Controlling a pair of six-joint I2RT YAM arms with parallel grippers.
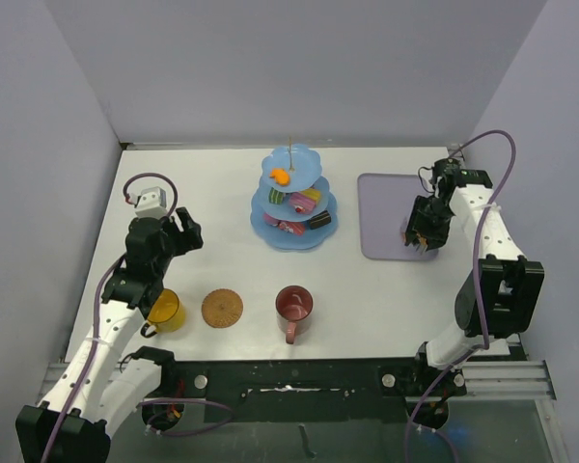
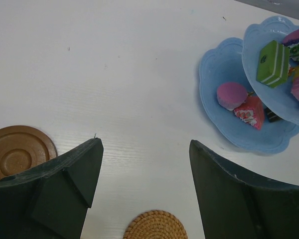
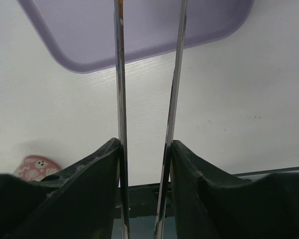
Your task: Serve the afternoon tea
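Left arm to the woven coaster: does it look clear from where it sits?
Probably yes. The left gripper is open and empty, and the woven coaster lies flat on the table close by, between the yellow mug and the red mug, touching neither.

Work surface: white table (image 1: 386, 309), matte, with a faint lengthwise grain that shows in the wrist views. Enclosure: three plain pale grey-lilac panels, the back wall (image 1: 299, 68), left wall (image 1: 29, 145) and right wall (image 1: 560, 96), which meet the table at its far and side edges. A grey metal rail (image 1: 507, 371) runs along the near edge. Lighting is even and diffuse, with soft shadows.
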